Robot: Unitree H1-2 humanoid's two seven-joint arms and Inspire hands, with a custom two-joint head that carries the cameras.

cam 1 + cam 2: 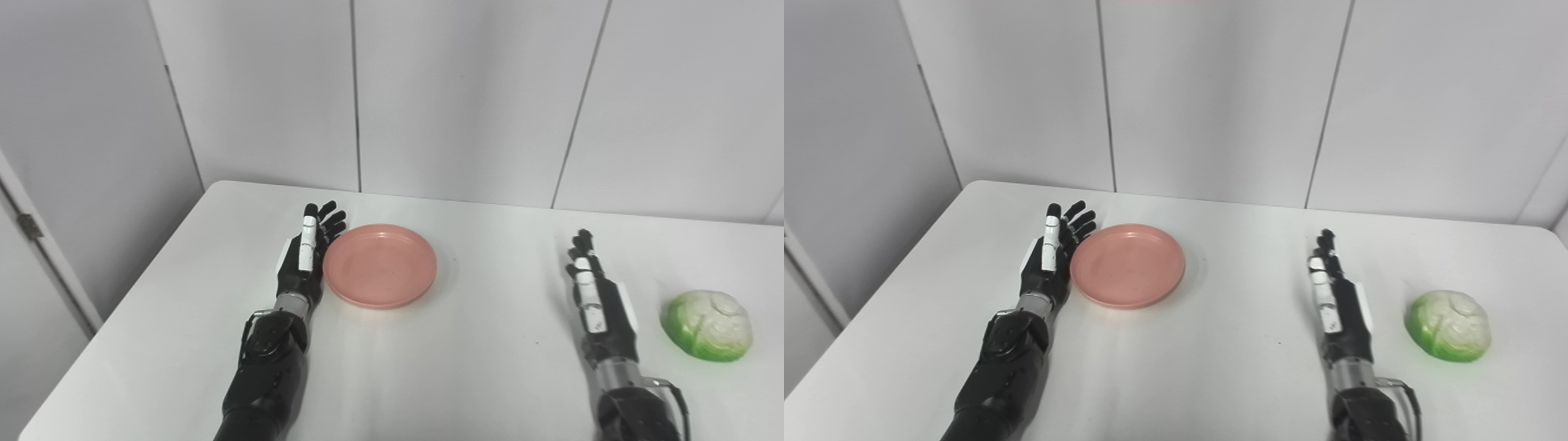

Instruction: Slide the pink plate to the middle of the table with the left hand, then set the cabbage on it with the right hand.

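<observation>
A round pink plate [380, 265] lies on the white table [478, 367], left of its middle. My left hand [306, 251] is open with fingers straight, its side against the plate's left rim. A green and white cabbage [709, 324] sits on the table at the right. My right hand [595, 297] is open, standing on edge with fingers straight, a short gap to the left of the cabbage and not touching it. The plate [1127, 264] and cabbage [1448, 325] show the same in the right eye view.
The table's back edge meets a pale panelled wall [465, 92]. The table's left edge [122, 306] runs diagonally beside my left arm. Bare tabletop lies between the plate and my right hand.
</observation>
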